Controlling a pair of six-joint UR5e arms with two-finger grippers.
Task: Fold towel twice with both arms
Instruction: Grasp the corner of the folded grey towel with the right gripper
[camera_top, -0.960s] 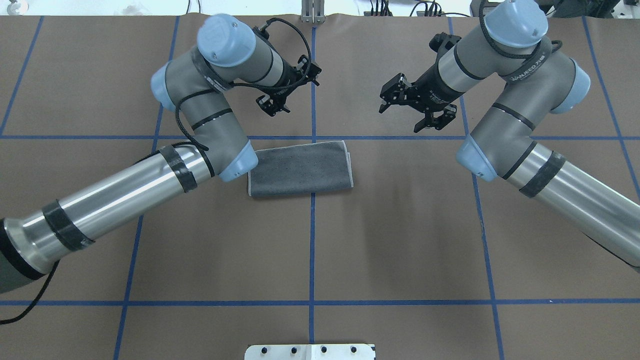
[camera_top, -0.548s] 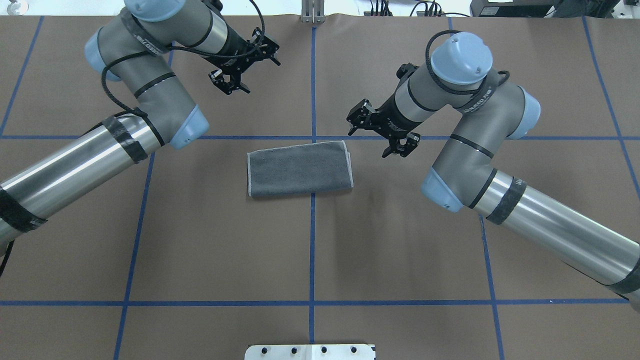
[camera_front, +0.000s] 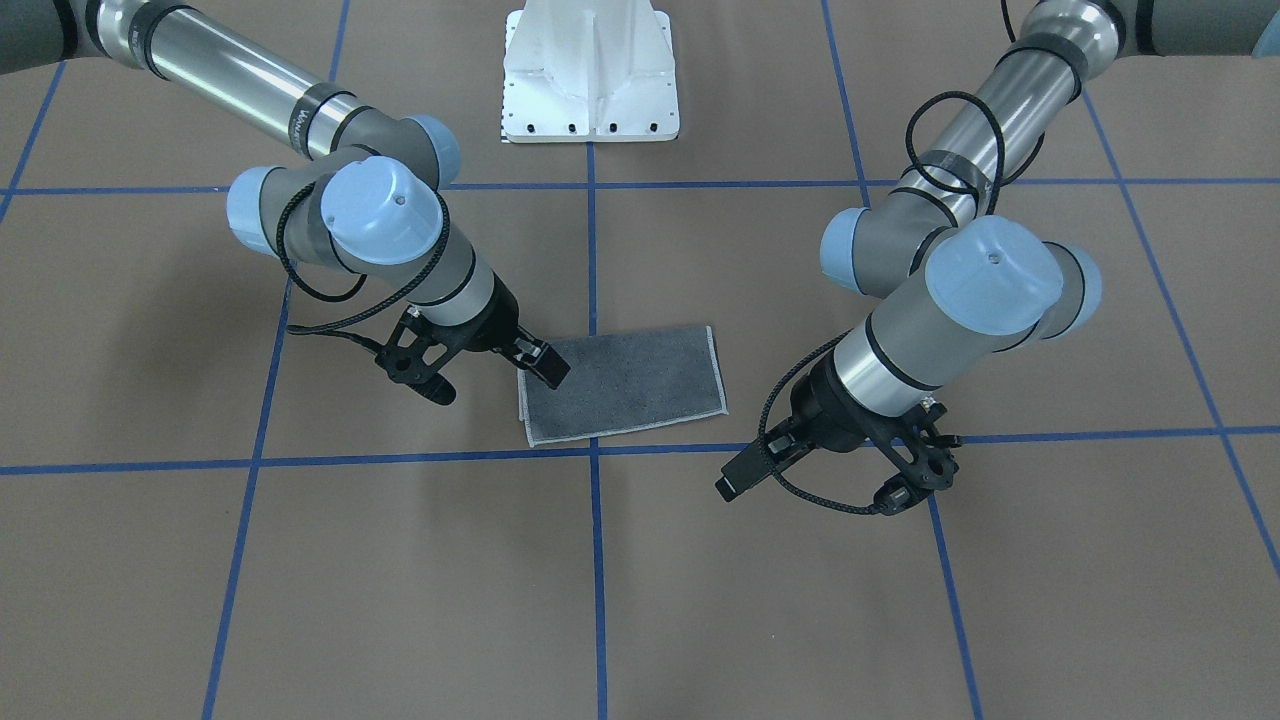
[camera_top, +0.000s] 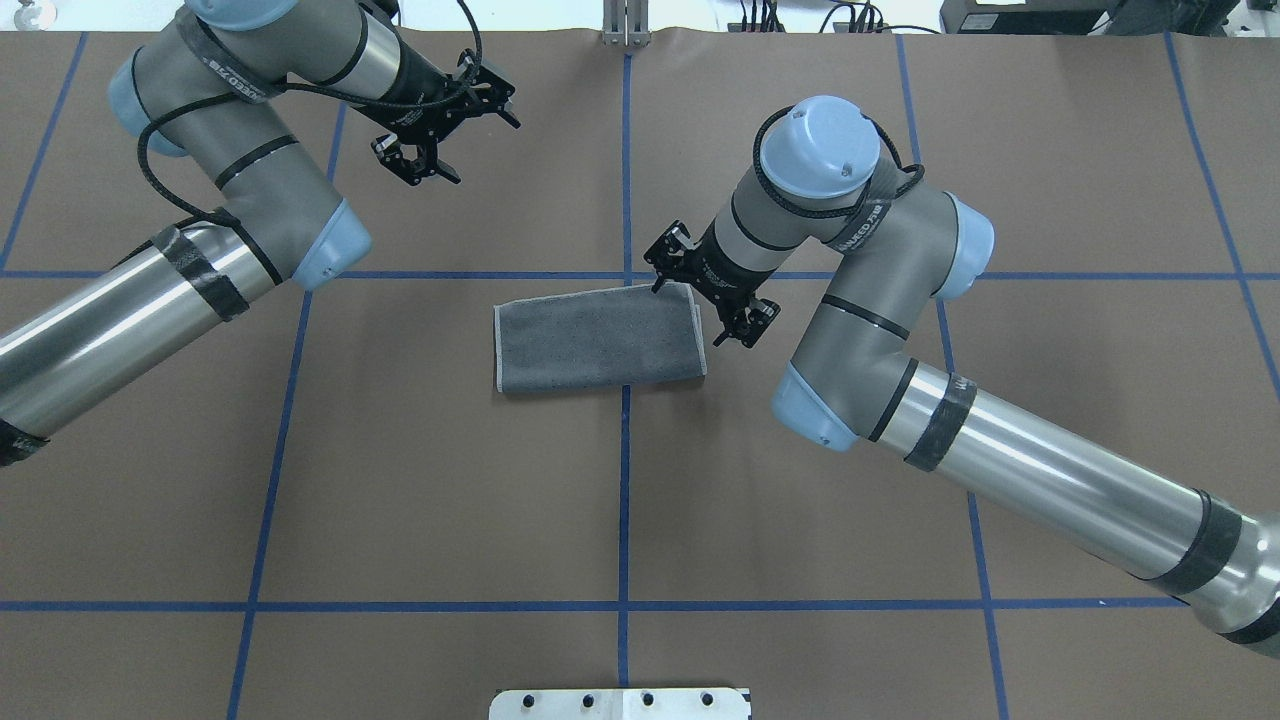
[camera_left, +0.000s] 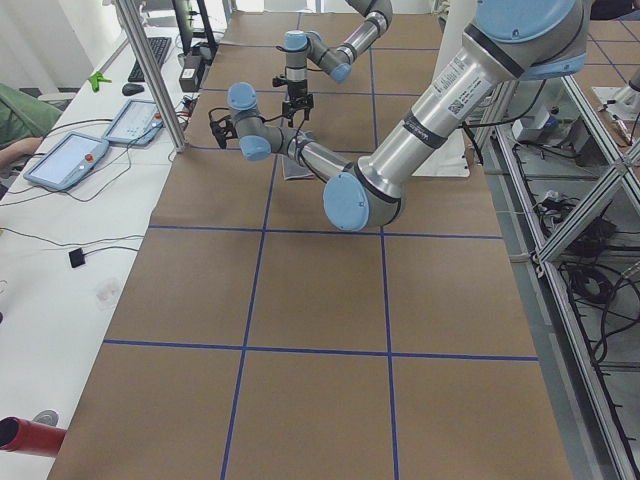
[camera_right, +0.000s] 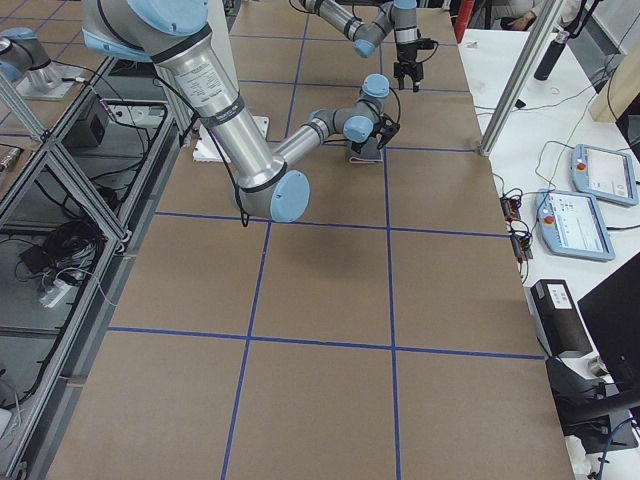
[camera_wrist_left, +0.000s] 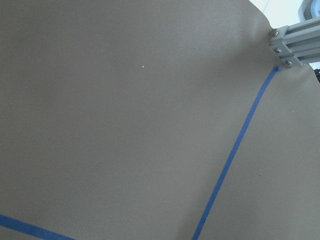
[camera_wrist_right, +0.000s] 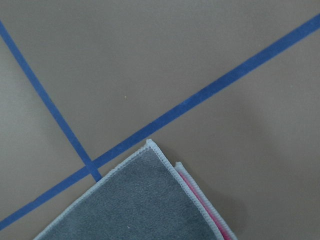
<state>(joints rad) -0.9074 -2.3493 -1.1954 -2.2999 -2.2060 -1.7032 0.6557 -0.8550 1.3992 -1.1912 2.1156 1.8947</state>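
**Towel (camera_front: 630, 385), folded once**

Lies mid-bench (camera_front: 300, 580), grey out, pink at the edge. First fold done; second, I judge, pending. Right fingers (camera_front: 545, 366) spread wide at its right edge, gripping nothing; left fingers (camera_front: 738, 480) spread, apart. Brown paper, blue tape grid; white pedestal (camera_front: 590, 70); pendants (camera_left: 70, 160) alongside.

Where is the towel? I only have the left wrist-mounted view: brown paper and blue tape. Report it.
Observer: The towel lies folded once, dark grey face up, near the table's middle.
Operator: Give me the right end effector.
Observer: The right end effector is open at the towel's short edge on the robot's right. I cannot tell if it touches.
Operator: Now the left one.
Observer: The left end effector is open over bare paper, beyond the towel and clear of it.
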